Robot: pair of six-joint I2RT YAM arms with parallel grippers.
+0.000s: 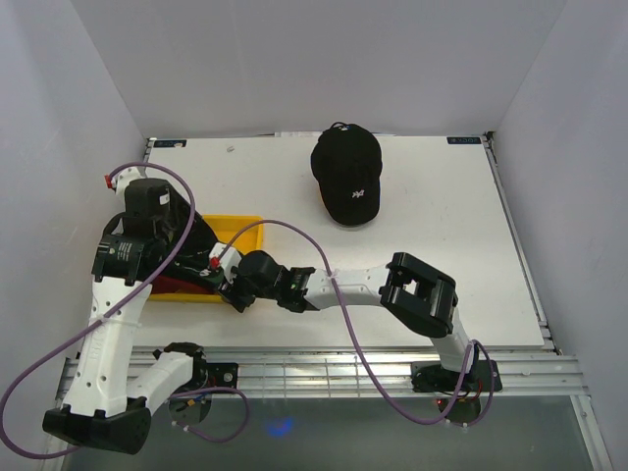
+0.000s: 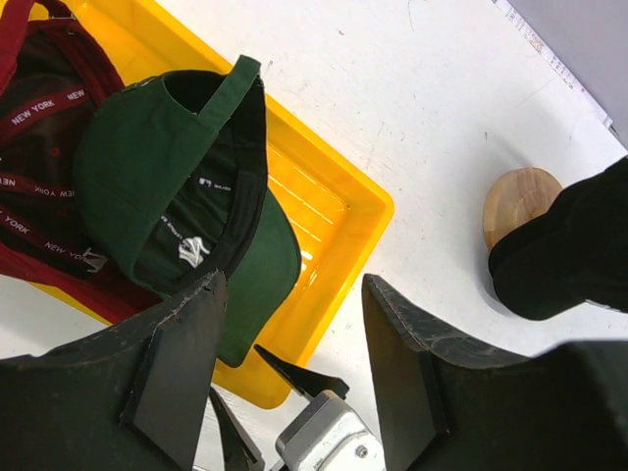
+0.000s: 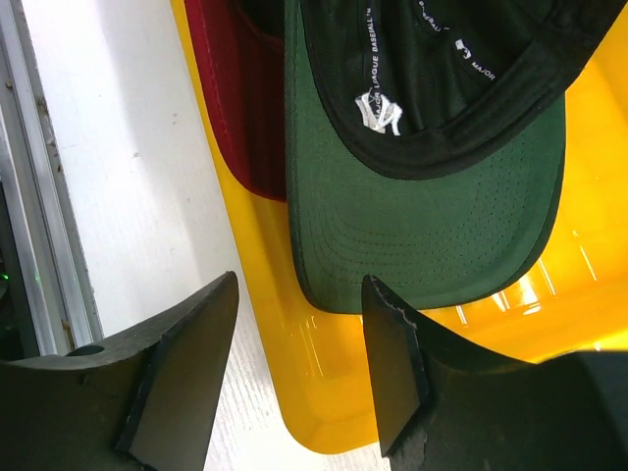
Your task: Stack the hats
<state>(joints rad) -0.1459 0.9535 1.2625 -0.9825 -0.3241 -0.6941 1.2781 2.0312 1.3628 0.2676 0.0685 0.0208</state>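
Well, seen from the top, one black hat [image 1: 346, 175] with a white mark sat at about 12 o'clock on the white table [image 1: 442, 245], far from the other hats. From the left wrist, that black hat could be seen resting on a round wooden stand [image 2: 517, 196]. The yellow tray [image 2: 319, 196] lay at about 9 o'clock on the table, and both arms reached over it. Inside the tray, the green hat [image 2: 118, 177] lay upside down, so its dark inside showed. Its brim pointed to about 5 o'clock in the left wrist picture. It rested partly on the red hat [image 2: 39, 108], which was also upside down and lay toward 9 o'clock from it. The left gripper [image 2: 294, 285] hung above the tray's edge, its two fingers wide apart, and it held nothing. The right gripper [image 3: 299, 285] hung just over the tray's near corner, close to the green brim. Its fingers were spread apart too, and nothing was between them.
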